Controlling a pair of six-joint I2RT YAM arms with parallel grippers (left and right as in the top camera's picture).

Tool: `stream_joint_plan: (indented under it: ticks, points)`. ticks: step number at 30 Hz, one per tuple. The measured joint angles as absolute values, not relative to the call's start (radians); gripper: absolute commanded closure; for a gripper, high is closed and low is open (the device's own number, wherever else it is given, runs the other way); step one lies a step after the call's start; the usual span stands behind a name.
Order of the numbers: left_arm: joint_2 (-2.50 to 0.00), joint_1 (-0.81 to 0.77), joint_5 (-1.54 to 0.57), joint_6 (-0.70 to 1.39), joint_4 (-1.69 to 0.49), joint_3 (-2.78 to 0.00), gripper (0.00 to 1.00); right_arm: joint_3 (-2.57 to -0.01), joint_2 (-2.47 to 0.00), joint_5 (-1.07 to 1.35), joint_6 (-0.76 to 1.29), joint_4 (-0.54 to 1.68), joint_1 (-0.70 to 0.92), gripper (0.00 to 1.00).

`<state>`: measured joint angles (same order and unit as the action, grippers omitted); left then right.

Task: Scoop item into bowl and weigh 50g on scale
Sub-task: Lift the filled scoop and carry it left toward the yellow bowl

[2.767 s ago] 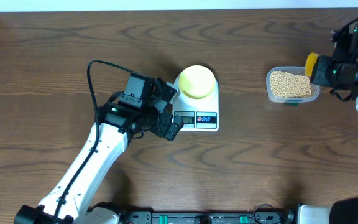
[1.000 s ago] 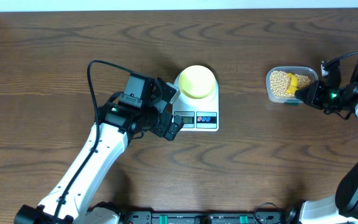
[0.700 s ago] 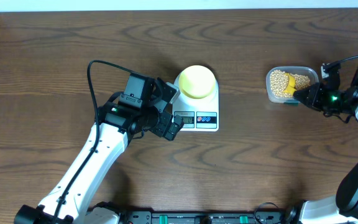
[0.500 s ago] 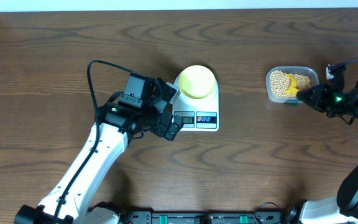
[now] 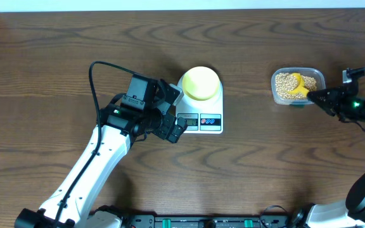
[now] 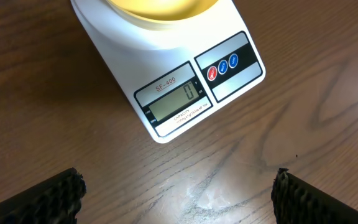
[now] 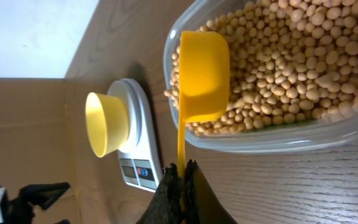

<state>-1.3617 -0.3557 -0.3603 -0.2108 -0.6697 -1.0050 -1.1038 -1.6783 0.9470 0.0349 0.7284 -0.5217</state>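
- Right, the yellow scoop (image 5: 303, 85) lies with its long axis roughly left to right across the table (image 5: 56, 50). Its cup end points left into the clear tub (image 5: 320, 76), and its handle runs back to the right tool (image 5: 313, 95).
- That right tool is pressed together, pinching the thin handle by its very end, with the arm reaching in low from the right edge.
- From the right wrist, the cup (image 7: 202, 74) sits down among the beans (image 7: 291, 62) near the tub's wall. Whether it carries any beans I cannot tell.
- Over at the centre, the pale yellow bowl (image 5: 200, 82) stands upright on the back of the scale (image 5: 203, 130).
- Meanwhile the left tool (image 5: 173, 113) is spread wide and hovers just beside the scale's front left corner, its arm angling up from the bottom left.
- The left wrist view catches the display, which reads zero, with red and blue buttons beside it and both fingers (image 6: 42, 199) apart from the scale.
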Motion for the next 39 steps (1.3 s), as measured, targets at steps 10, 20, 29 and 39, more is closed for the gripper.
stream_joint_plan:
  ticks: [10,20,29,39]
  points:
    - [-1.362,-0.356,-0.36,-0.211,-0.669,-1.005,0.02,-1.103,-1.678,0.976,0.05,0.748,-0.581,0.99]
    - [-1.362,-0.356,-0.36,-0.211,-0.669,-1.005,0.02,-1.103,-1.678,1.085,0.081,0.771,-0.672,0.99]
    - [-1.362,-0.356,-0.36,-0.211,-0.67,-1.005,0.02,-1.103,-1.678,1.172,0.086,0.825,-0.709,0.99]
    - [-1.362,-0.356,-0.36,-0.211,-0.67,-1.005,0.02,-1.103,-1.678,1.325,0.074,0.861,-0.709,0.98]
